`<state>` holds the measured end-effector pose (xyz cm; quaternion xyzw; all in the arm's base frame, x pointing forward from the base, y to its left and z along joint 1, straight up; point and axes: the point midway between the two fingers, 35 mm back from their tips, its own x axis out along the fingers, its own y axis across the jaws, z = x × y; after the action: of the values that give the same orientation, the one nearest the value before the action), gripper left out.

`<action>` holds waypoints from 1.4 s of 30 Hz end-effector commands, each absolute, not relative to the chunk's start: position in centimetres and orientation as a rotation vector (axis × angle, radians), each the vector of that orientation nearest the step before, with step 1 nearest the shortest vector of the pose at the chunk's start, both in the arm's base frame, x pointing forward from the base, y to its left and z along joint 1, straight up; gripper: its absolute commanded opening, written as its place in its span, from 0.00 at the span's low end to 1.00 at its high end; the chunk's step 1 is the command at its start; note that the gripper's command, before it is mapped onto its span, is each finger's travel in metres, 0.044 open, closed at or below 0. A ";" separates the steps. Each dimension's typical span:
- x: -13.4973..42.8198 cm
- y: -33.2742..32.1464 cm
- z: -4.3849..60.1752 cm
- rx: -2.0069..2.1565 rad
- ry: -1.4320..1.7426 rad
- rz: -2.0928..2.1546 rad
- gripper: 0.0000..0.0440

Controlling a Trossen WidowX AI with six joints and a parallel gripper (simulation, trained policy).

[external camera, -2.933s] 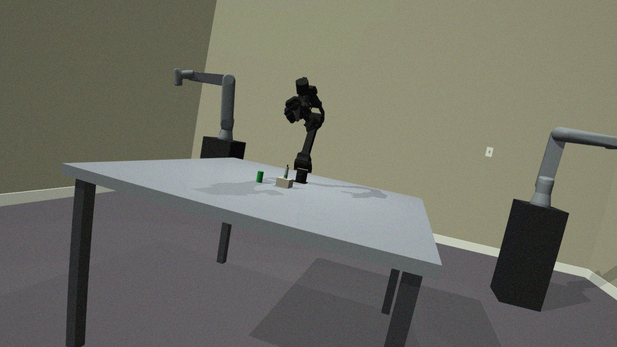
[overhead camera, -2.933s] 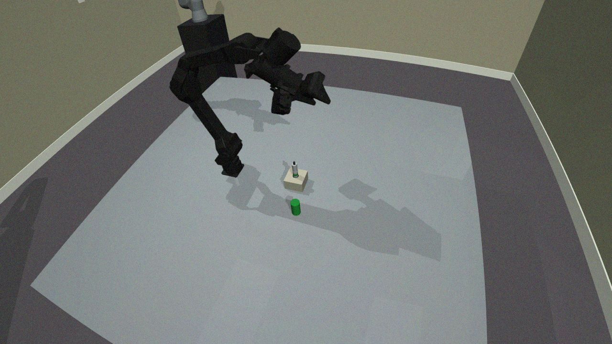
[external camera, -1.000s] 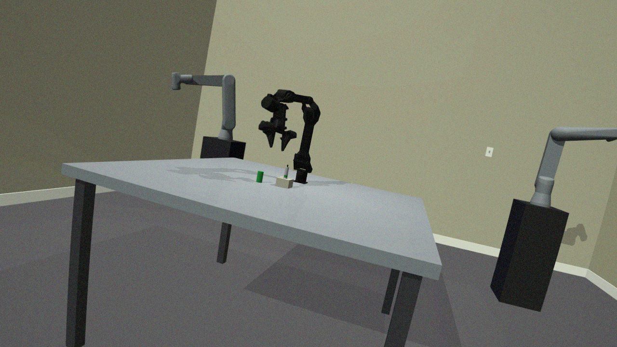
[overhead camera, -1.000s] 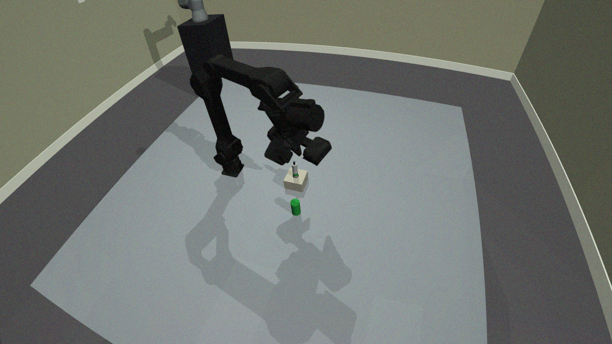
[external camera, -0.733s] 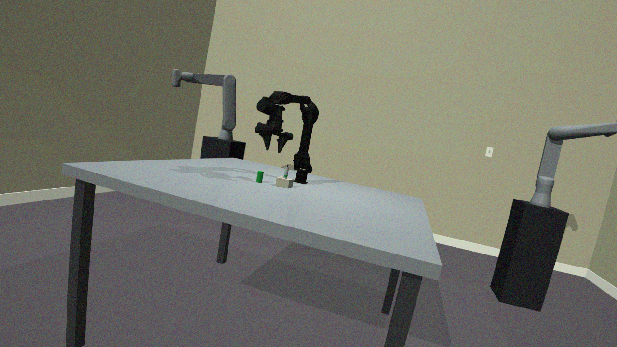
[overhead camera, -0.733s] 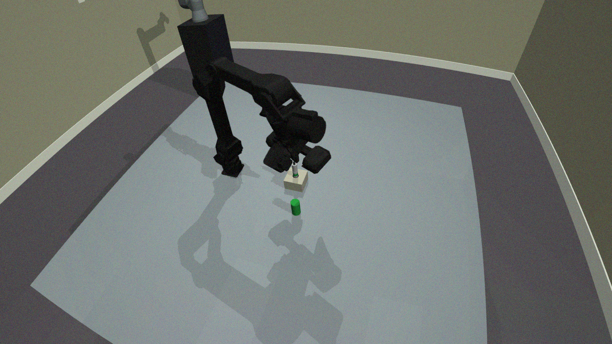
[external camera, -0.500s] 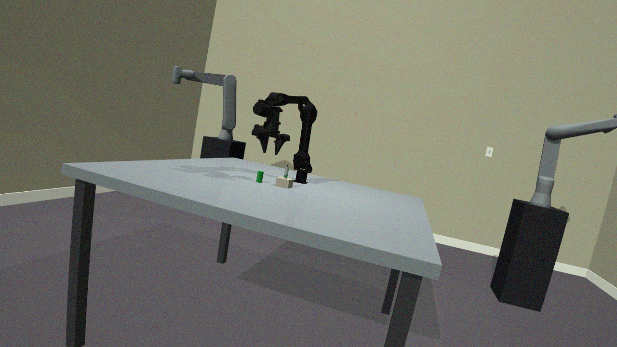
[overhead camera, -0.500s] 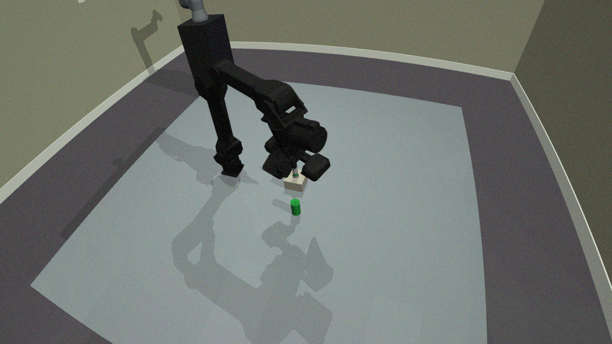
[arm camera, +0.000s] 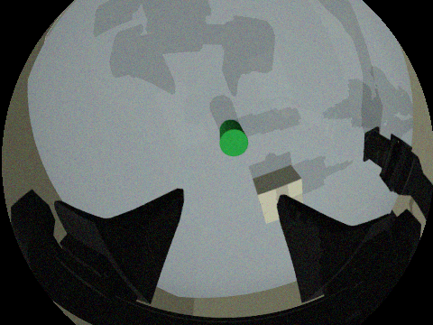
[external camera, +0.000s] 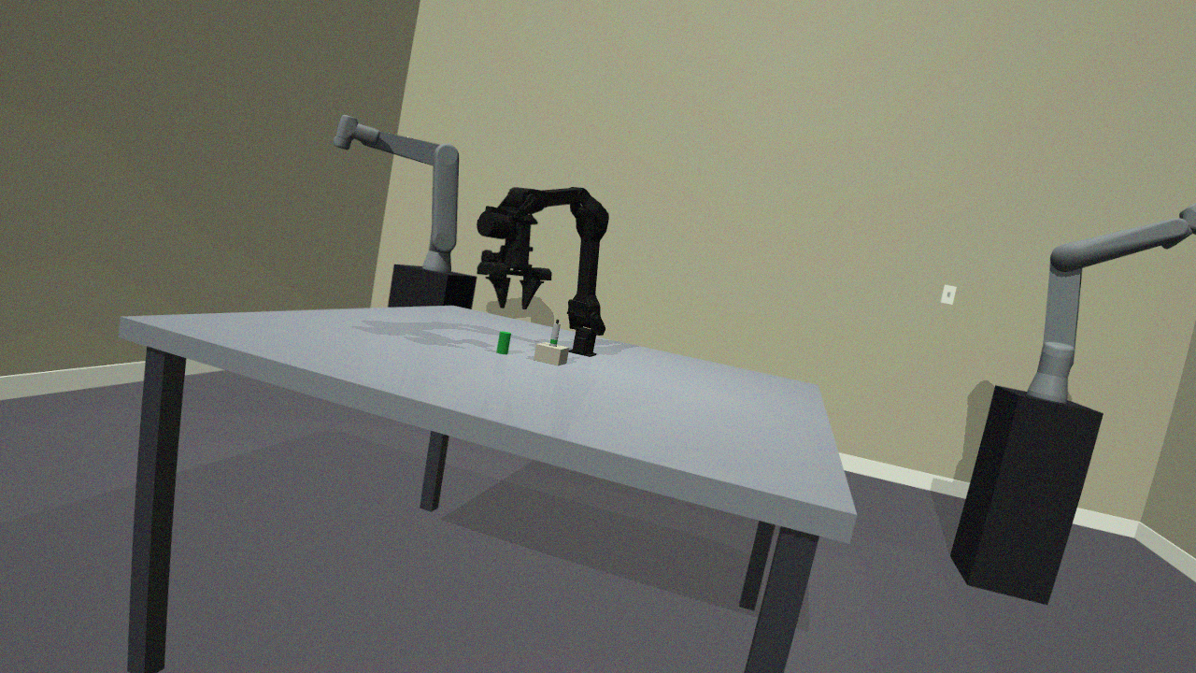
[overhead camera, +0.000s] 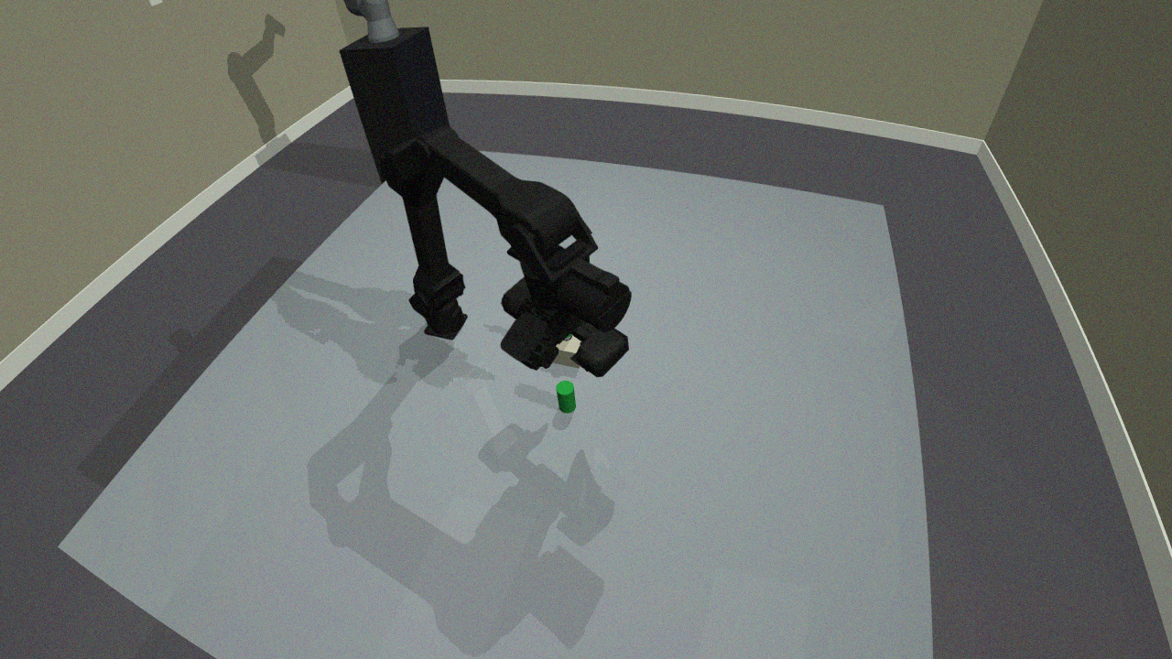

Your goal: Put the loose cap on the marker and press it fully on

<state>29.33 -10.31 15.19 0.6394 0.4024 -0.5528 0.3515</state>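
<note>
Hand [overhead camera: 565, 361] [external camera: 514, 306] [arm camera: 232, 199] open above green cap [overhead camera: 566, 397] [external camera: 503, 343] [arm camera: 234, 142].

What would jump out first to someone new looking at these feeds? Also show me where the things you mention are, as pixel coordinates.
Probably the green cap [overhead camera: 566, 397] [external camera: 503, 343] [arm camera: 234, 142], the one bright colour, standing alone on the pale table [overhead camera: 737, 409] [external camera: 669, 401] [arm camera: 113, 135]. Next, the black arm [overhead camera: 540, 209] [external camera: 590, 219] arching above it, its open claw [external camera: 514, 306] [arm camera: 232, 199] pointing down with nothing between the fingers. Then the small cream block [overhead camera: 566, 352] [external camera: 549, 353] [arm camera: 271, 207] beside the cap, with the uncapped marker [external camera: 555, 333] upright in it.
</note>
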 end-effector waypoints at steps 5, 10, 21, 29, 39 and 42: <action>29.1 -11.2 13.7 1.595 1.073 -1.471 0.72; 29.1 -11.5 12.6 1.555 1.095 -1.487 0.71; 28.9 -11.7 9.7 1.468 1.156 -1.497 0.67; 28.7 -11.6 7.5 1.409 1.208 -1.482 0.62; 28.4 -11.4 5.9 1.342 1.240 -1.449 0.52; 28.5 -11.5 6.1 1.326 1.233 -1.436 0.34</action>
<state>28.47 -11.47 6.01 0.5295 0.4876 -0.5710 0.3948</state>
